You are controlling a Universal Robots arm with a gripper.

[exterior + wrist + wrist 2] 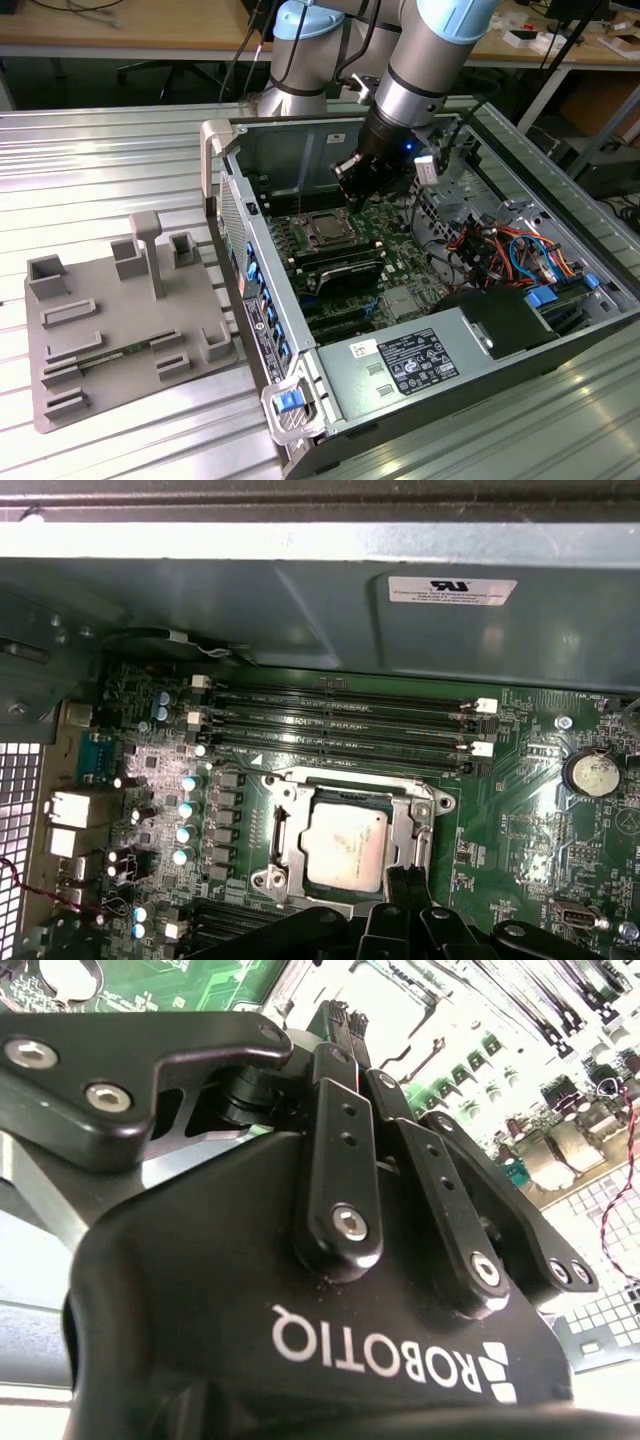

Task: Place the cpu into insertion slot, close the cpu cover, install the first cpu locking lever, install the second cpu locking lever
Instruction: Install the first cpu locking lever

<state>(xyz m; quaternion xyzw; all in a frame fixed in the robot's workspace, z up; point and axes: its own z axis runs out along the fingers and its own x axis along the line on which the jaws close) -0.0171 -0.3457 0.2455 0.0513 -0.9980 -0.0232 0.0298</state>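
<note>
- The gripper is sitting closest to the lens in both wrist views, its black fingers looking pressed together with nothing between them, tips hovering right at the edge of the socket on the green board.
- The chip is already lying flat in the socket, silvery top up, roughly mid-board, just beside the long black memory slots that are running along the case's side wall.
- The metal frame looks to be lying down around the chip, so I'm reading this as the lever stage, though I can't pick out the levers clearly.
- To do it well I'd be pushing slow and straight, watching that the frame isn't shifting.
- In the exterior view the arm is reaching down into the open computer case.
</note>
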